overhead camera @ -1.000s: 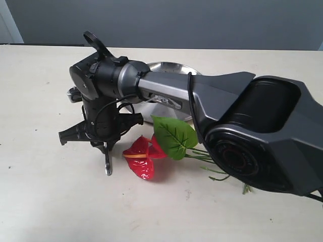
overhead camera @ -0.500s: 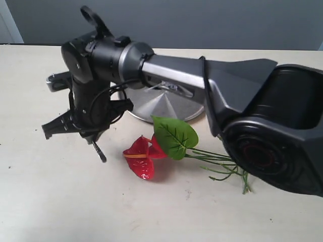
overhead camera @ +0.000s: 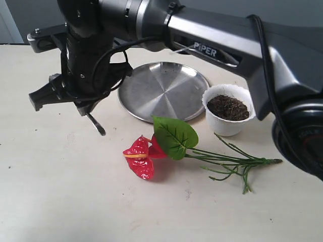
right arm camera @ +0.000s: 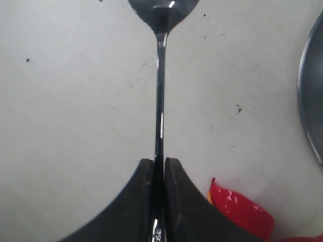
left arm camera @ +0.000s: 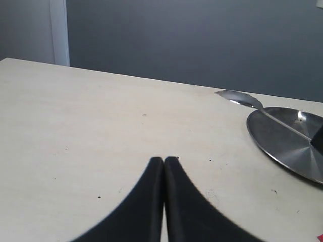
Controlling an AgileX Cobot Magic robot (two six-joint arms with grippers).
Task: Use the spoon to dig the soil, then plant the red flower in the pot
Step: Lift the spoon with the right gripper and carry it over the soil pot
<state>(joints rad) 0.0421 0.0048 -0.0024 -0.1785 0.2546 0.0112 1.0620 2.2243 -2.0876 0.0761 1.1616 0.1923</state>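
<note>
Right end effector [right arm camera: 159, 162] is clamped on the spoon [right arm camera: 159, 101] handle, above the bench [overhead camera: 50, 191], left of the steel plate [overhead camera: 164, 91]. Left end effector [left arm camera: 164, 164] is pressed together, empty. The red flower [overhead camera: 142, 157] lies nearer than the plate; the pot [overhead camera: 225, 127] of soil [overhead camera: 228, 107] stands right.

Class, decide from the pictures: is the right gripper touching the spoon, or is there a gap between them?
Touching. The right wrist view shows the right gripper shut on the spoon handle, with no gap on either side.
</note>
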